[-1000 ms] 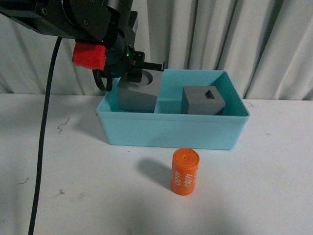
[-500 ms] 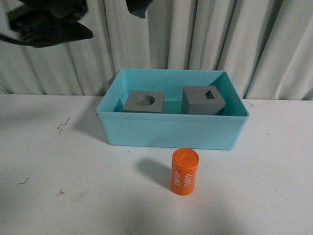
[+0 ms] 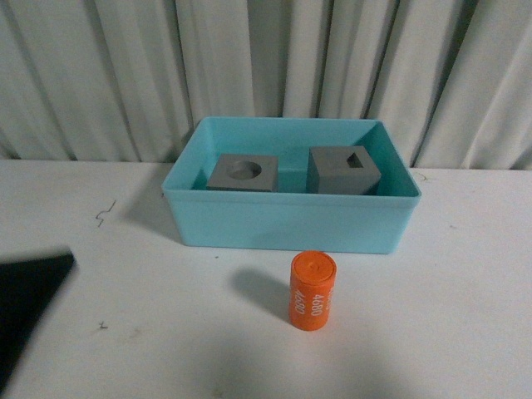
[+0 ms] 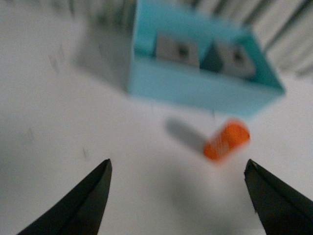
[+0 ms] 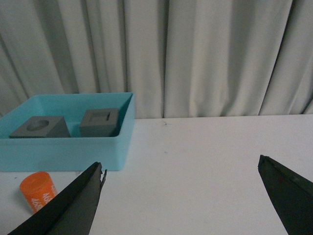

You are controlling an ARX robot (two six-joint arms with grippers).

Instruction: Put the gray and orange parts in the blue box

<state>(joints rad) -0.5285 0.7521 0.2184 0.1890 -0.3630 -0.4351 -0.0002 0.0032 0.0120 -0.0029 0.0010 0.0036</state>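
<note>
The blue box (image 3: 287, 223) stands mid-table against the curtain. Inside it sit both gray parts: the cube with the round hole (image 3: 243, 174) on the left and the cube with the triangular hole (image 3: 342, 171) on the right. The orange cylinder (image 3: 312, 291) stands upright on the table just in front of the box. In the blurred left wrist view, my left gripper (image 4: 177, 164) is open and empty, well short of the orange cylinder (image 4: 226, 140) and the box (image 4: 195, 88). My right gripper (image 5: 181, 162) is open over bare table, with the box (image 5: 63, 147) and cylinder (image 5: 36, 190) off to its side.
A dark part of my left arm (image 3: 25, 307) shows at the lower left corner of the front view. A pleated curtain (image 3: 274, 58) hangs close behind the box. The white tabletop (image 3: 449, 316) spreads round the cylinder.
My left arm let go of the round-hole cube in the box, rose out of the front view's top, and now shows only low at the left. The cube lies flat.
</note>
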